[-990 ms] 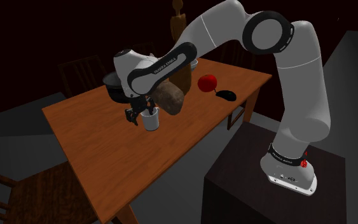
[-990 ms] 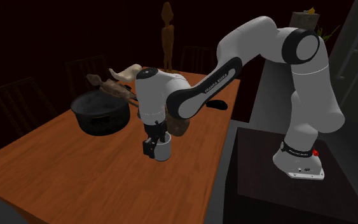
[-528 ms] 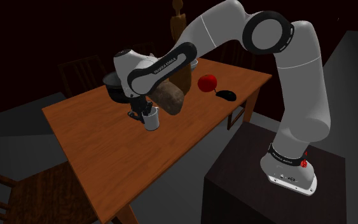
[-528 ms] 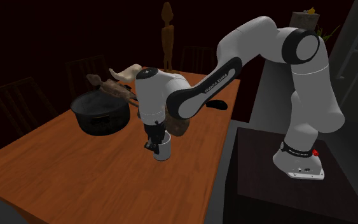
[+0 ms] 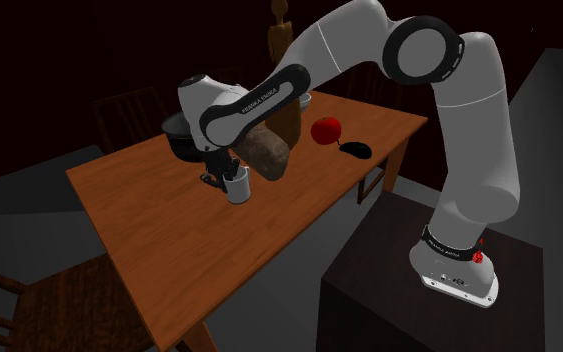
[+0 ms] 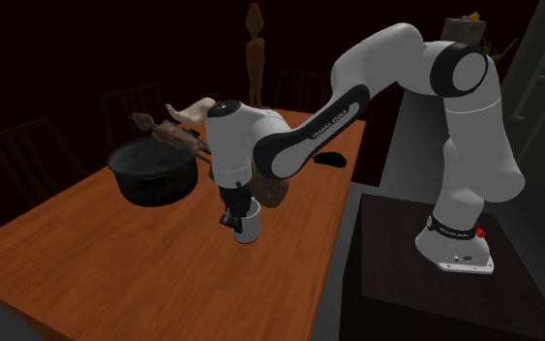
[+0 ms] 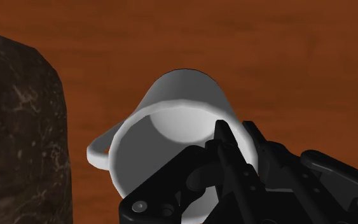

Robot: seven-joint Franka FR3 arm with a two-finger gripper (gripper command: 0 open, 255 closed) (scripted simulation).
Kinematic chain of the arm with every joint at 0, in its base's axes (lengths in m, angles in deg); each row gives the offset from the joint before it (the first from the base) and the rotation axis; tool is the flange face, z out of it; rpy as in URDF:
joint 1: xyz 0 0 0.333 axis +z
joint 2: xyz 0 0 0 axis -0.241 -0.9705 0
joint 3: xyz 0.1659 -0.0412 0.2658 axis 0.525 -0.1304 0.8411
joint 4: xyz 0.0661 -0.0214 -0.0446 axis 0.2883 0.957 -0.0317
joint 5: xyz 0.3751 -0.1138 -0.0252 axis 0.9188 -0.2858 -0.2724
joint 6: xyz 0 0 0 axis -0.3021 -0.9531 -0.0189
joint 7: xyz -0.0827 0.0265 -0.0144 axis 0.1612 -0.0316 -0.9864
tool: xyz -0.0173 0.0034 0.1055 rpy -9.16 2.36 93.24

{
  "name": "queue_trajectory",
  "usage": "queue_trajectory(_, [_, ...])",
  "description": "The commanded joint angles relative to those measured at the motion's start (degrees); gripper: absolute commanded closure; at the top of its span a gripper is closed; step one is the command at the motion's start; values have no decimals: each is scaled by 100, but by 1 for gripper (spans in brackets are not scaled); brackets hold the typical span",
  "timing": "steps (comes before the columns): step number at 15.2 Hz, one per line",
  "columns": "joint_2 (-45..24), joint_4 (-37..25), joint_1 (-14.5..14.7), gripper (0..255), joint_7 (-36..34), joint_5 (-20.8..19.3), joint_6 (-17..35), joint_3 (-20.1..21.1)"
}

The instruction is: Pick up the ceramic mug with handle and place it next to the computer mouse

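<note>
A white mug (image 5: 237, 189) with a handle stands upright in the middle of the wooden table (image 5: 169, 235). My gripper (image 5: 229, 178) comes down from above and is shut on the mug's rim. In the wrist view the black fingers (image 7: 225, 143) clasp the mug (image 7: 174, 108) by its wall, one inside and one outside, with the handle (image 7: 98, 149) on the far side from them. From the second exterior view the mug (image 6: 247, 228) stands on the table under the gripper (image 6: 236, 215). The black computer mouse (image 5: 355, 150) lies near the table's far right edge, also seen as mouse (image 6: 330, 159).
A brown rock-like lump (image 5: 267, 152) stands right behind the mug, close to the arm. A red apple (image 5: 326, 130) sits beside the mouse. A black pot (image 6: 152, 172) is at the second exterior view's left. A wooden figure (image 6: 254, 53) and chairs stand behind the table.
The fingers stood open around the mug's wall a second ago and have closed on it. The arm has hardly moved since.
</note>
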Motion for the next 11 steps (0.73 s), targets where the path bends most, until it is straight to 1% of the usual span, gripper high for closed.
queue_trajectory(1, [48,-73,-4,255,22,23,-116,11])
queue_trajectory(11, [294,-497,-14,255,126,139,-770,62])
